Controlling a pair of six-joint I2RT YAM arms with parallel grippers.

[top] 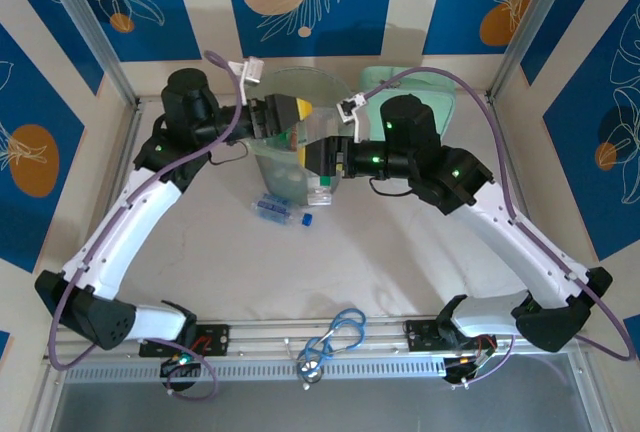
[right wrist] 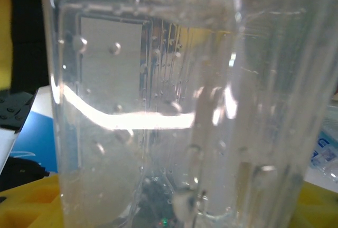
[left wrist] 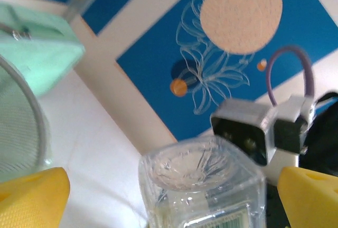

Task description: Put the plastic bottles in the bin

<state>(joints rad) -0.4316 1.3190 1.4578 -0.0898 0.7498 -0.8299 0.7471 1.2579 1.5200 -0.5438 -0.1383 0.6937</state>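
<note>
Clear bottle (right wrist: pixel 158 106) crowds the right wrist view. Both ends are cut off and glare blurs its walls. Its long axis runs top to bottom there. In the left wrist view, lower centre, its dimpled base faces the lens and the bottom edge cuts the body.

Left gripper (left wrist: pixel 169 199): yellow fingertips (left wrist: pixel 31 196) spread wide, clear of the bottle on both sides, gripping nothing.

Right gripper (top: pixel 325 164): grasps the bottle, though the contact itself is hidden.

Top view, centre: the bottle sits at the lower-right edge of the bin (top: pixel 262 162). Over it or beside it, cannot tell.

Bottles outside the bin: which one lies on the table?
The blue-labelled bottle, on its side in front of the bin; the clear bottle is held aloft in the right hand.
</note>
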